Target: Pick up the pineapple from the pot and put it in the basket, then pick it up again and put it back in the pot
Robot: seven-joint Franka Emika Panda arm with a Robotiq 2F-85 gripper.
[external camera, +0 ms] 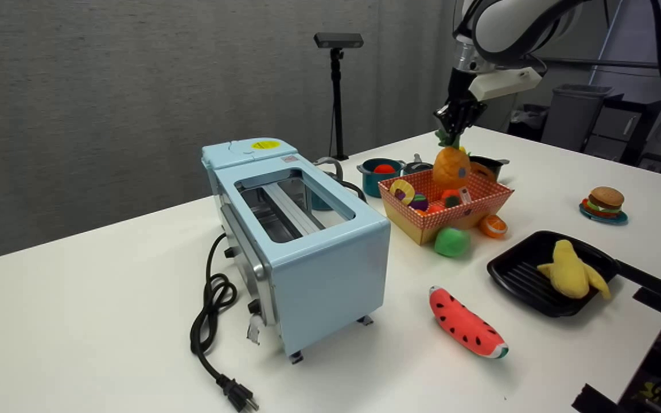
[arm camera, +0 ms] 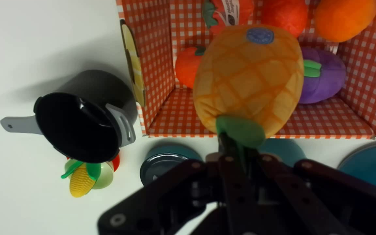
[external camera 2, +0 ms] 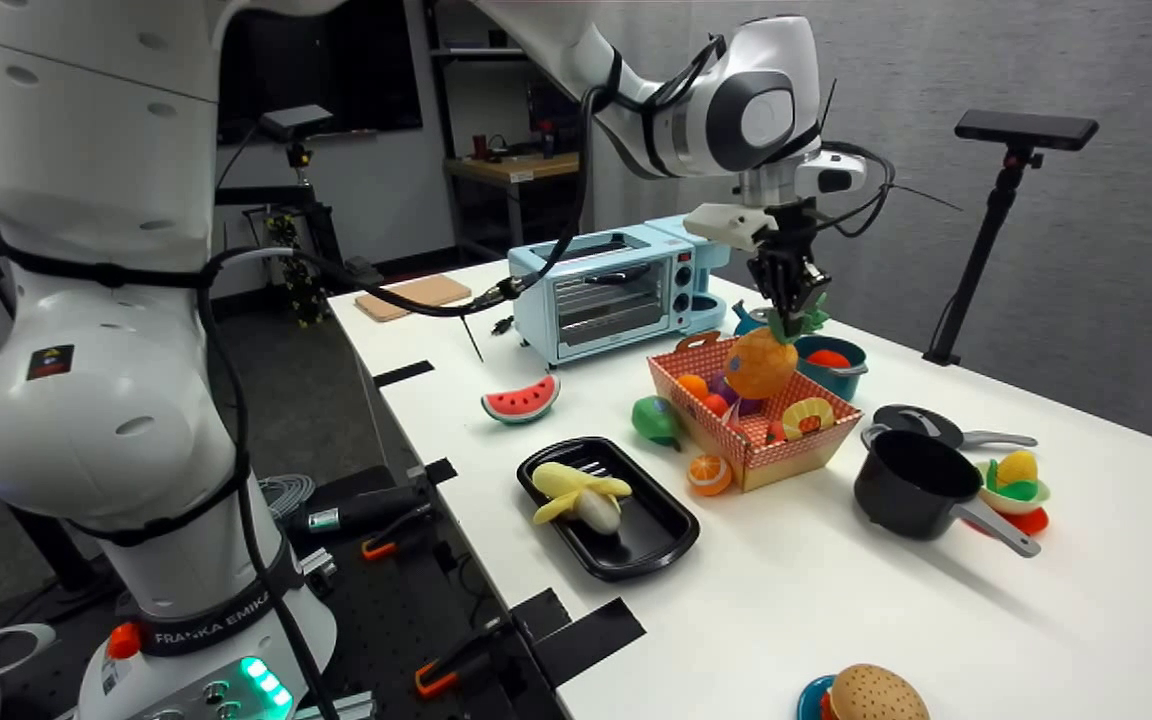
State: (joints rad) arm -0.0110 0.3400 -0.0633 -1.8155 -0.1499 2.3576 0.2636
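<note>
- Pincer (external camera: pixel 453 137): narrow, pinching the pineapple (arm camera: pixel 248 78) by its green crown (arm camera: pixel 240 130).
- Pineapple hangs crown up, yellow-orange body below my grip, over the basket (external camera: pixel 402 222); same in both exterior views. Can't tell if its bottom touches the toys under it.
- In basket, wrist view: purple eggplant (arm camera: pixel 326 76), orange ball-shaped fruit (arm camera: pixel 344 18), tomato (arm camera: pixel 187 67), more red toys partly hidden behind the pineapple.
- Black pot (external camera 2: pixel 911 495), grey handles: upright on the table (external camera 2: pixel 716 640), just beside the basket.
- Teal pot (external camera: pixel 379 184) near the basket too, red toy (external camera: pixel 385 168) in it.
- Green toy fruit (external camera: pixel 452 242) and orange half (external camera: pixel 492 226): both on the table, just beside the basket wall.
- Black tray (external camera 2: pixel 656 540), well apart from my pincer, holds a part-peeled banana (external camera 2: pixel 586 495).
- Watermelon slice (external camera: pixel 468 324) on the table between tray and blue toaster (external camera: pixel 330 287).
- Burger (external camera: pixel 606 197) on a blue plate (external camera: pixel 606 218), well apart from the basket.
- Corn (arm camera: pixel 82 181) in a pale green bowl (arm camera: pixel 104 179), by the black pot.
</note>
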